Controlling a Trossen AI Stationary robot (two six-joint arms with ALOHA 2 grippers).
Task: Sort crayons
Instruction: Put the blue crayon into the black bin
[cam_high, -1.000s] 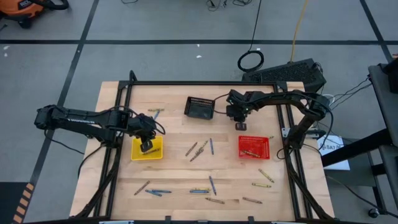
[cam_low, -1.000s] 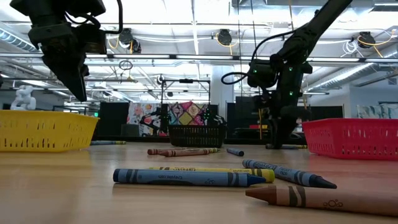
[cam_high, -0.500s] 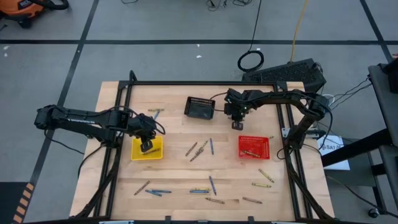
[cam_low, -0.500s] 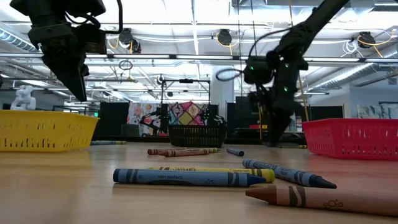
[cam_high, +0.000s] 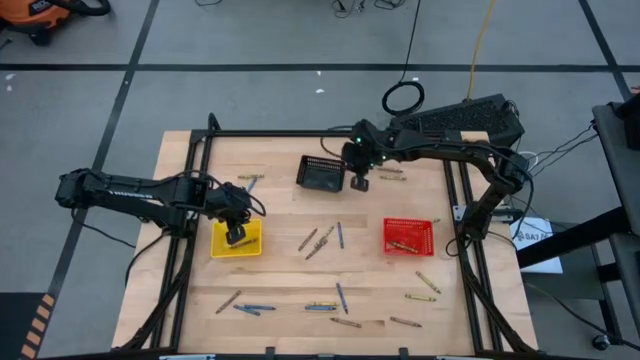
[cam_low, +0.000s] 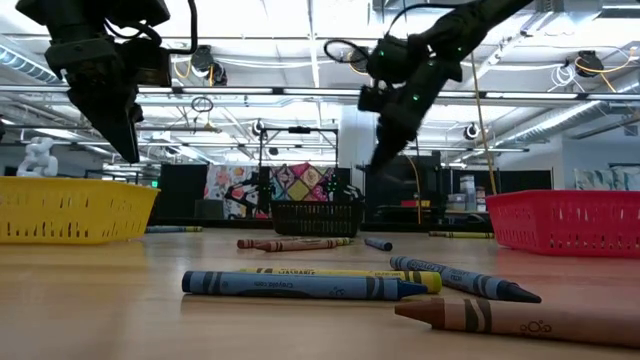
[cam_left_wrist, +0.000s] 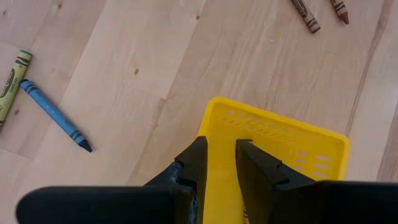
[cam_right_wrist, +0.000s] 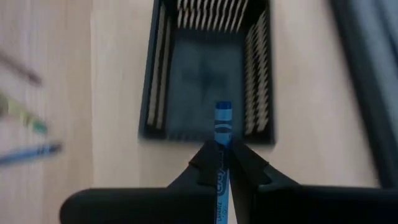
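Many crayons lie flat on the wooden table, among them a brown pair (cam_high: 318, 241), a blue one (cam_high: 339, 235) and a row near the front edge (cam_high: 320, 307). My right gripper (cam_high: 358, 183) is just right of the black basket (cam_high: 322, 174), above the table, and shut on a blue crayon (cam_right_wrist: 222, 124). It also shows in the low view (cam_low: 383, 155). My left gripper (cam_high: 236, 236) hangs over the yellow basket (cam_high: 237, 242). Its fingers (cam_left_wrist: 219, 163) are a narrow gap apart, with nothing between them. My right gripper pinches the blue crayon between its two fingers. The crayon lies along the fingers, and its free end (cam_right_wrist: 222, 115) sticks out past the fingertips toward the black basket (cam_right_wrist: 208, 74). The crayon is lifted clear of the table.
The red basket (cam_high: 408, 236) at the right holds a crayon. More crayons lie by the far edge (cam_high: 250, 178), (cam_high: 390, 172) and at the front right (cam_high: 428, 283). In the low view, blue, yellow and brown crayons (cam_low: 300, 285) lie close to the camera.
My right gripper, shut on the blue crayon, has risen and gone from beside the red basket toward the far left. It now stands next to the black basket and has tipped over at a slant.
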